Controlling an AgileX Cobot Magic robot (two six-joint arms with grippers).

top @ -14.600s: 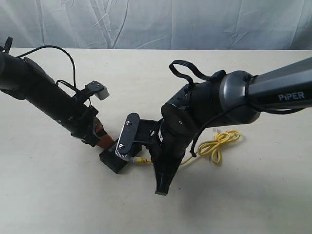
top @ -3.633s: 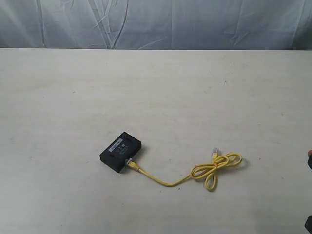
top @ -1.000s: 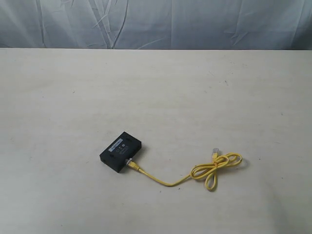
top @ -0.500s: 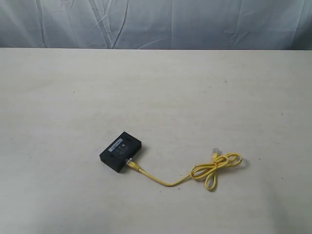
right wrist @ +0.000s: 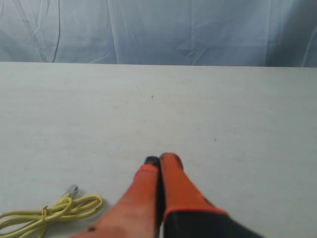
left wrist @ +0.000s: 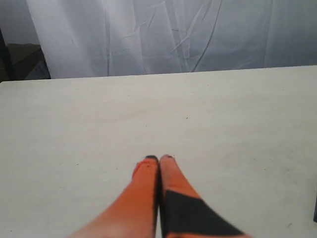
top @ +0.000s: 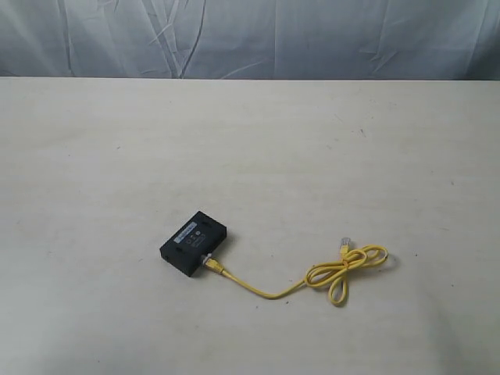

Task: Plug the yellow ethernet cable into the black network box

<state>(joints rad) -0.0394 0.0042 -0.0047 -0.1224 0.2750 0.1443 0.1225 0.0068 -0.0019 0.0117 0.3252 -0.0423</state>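
**Cable end at the box, both grippers empty**

One thin bright-yellow ethernet cable (top: pixel 269 294) runs from the side of one small flat black plastic network box (top: pixel 194 244) to a loose loop on the pale worktop (top: pixel 312 156). The right gripper (right wrist: pixel 161 159) is pinched closed on nothing, with the loop near it and cut off at the frame edge. The left gripper (left wrist: pixel 159 158) is closed too, over bare worktop. The plug seating is too small to make out.

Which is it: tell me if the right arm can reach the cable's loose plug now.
Probably yes: the right tool is shut and empty, and the yellow ethernet cable's loose plug lies on open table close by, nothing between.
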